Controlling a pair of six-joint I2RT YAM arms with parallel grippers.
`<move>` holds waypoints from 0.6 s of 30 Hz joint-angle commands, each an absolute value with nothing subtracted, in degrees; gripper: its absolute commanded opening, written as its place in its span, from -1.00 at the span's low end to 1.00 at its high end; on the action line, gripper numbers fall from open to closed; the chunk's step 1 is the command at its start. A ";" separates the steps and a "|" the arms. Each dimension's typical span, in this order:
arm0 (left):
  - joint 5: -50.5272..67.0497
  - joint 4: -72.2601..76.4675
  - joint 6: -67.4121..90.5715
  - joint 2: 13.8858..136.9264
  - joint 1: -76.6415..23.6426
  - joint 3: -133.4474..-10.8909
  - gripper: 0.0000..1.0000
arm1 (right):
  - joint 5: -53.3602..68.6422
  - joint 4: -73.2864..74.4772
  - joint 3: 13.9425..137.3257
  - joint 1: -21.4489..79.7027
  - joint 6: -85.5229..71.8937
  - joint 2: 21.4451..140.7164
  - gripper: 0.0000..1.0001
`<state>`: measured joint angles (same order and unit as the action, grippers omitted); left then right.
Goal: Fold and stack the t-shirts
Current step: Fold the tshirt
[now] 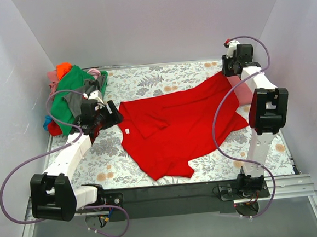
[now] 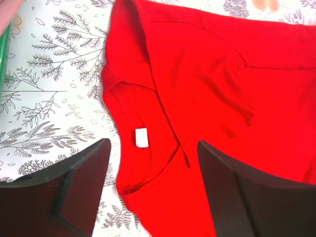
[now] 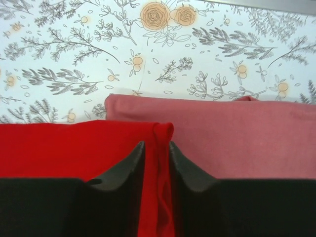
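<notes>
Top view: the bright red t-shirt [image 1: 181,125] lies spread mid-table on the floral cloth [image 1: 144,81]. A heap of other t-shirts [image 1: 71,95] sits at the far left corner. My left gripper [image 1: 111,115] is at the red shirt's left edge, and my right gripper [image 1: 232,63] is at its far right corner.

Left wrist: jaws wide, holding nothing, above the shirt's white label [image 2: 141,137].

Right wrist: jaws narrow, with a ridge of red cloth between them, just beside the rose-red t-shirt [image 3: 237,138]. I cannot tell whether they pinch it.
</notes>
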<state>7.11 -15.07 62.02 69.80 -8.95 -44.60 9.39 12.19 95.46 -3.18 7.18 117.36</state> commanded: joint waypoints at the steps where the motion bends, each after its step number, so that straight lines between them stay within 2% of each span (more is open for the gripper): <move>1: 7.73 -16.26 64.07 66.89 -8.53 -46.14 0.43 | 6.24 9.05 96.25 -3.25 7.38 116.55 -0.31; 4: 10.63 -18.36 66.00 66.27 -8.53 -46.76 0.45 | 6.42 8.61 93.44 -2.99 8.70 114.10 -0.10; 6: 12.82 -19.68 67.06 64.87 -8.53 -46.76 0.46 | 7.29 8.61 91.51 -2.64 10.10 112.42 -0.03; 10: 17.39 -21.62 69.43 60.92 -8.53 -45.97 0.46 | 12.28 8.88 83.35 -0.45 13.70 105.15 0.28; 16: 28.38 -23.90 71.01 57.22 -8.53 -43.25 0.47 | 22.74 11.68 71.12 5.09 20.82 92.93 0.58; 18: 31.27 -24.17 71.54 56.25 -8.53 -42.19 0.47 | 27.05 13.79 67.86 5.97 22.67 90.71 0.61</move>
<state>23.42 -21.93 70.13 57.87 -8.78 -44.01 17.98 11.64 70.72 4.29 17.76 95.20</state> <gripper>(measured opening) 0.731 0.799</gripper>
